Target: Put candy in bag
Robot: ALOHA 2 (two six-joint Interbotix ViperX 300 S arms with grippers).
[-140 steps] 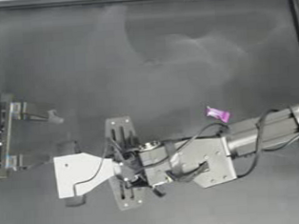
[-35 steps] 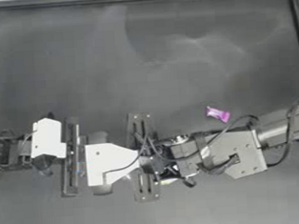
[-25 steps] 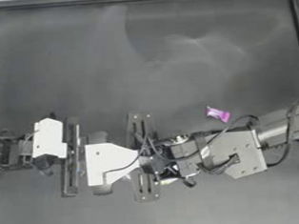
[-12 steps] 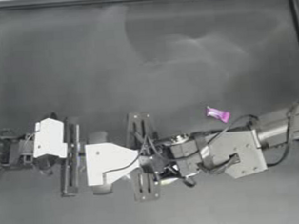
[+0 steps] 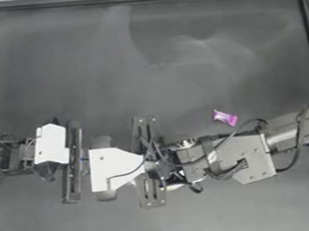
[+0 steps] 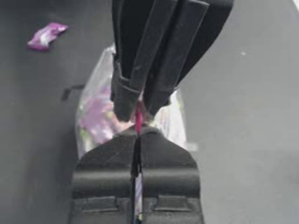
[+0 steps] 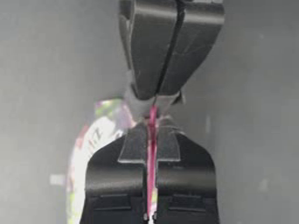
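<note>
Now pinching the bag [image 6: 99, 118] seal, left gripper [image 6: 139, 131] and right gripper [image 7: 152, 114] both clamped, low centre; pull apart evenly before fetching candy [image 5: 224, 117].

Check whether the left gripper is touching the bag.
Touching. Left wrist view: left gripper is shut on the bag's pink seal strip, opposite the right gripper.

Candy [image 5: 224, 117] beside the right arm [image 5: 296, 131].
</note>
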